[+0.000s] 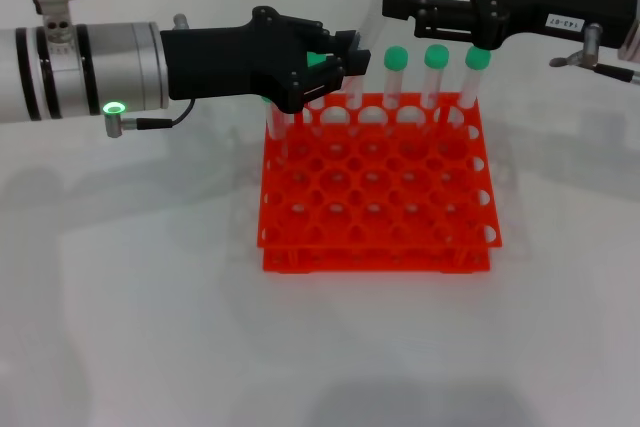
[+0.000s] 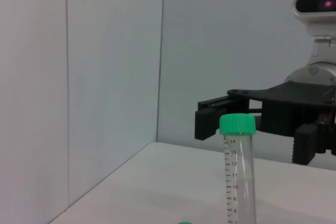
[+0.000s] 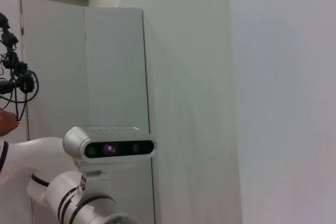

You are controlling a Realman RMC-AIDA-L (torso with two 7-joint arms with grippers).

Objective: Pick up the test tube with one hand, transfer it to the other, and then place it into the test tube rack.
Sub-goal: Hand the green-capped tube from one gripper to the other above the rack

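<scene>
Orange rack (image 1: 376,192) nearest, test tube (image 1: 385,9) above it in left gripper fingers (right gripper fingers empty)

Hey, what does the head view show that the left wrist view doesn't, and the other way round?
Only the head view shows the orange-red test tube rack on the white table, and the left gripper holding a tilted test tube above the rack. Only the left wrist view shows printed graduation marks on a tube. Both show green-capped tubes and the black right gripper.
</scene>
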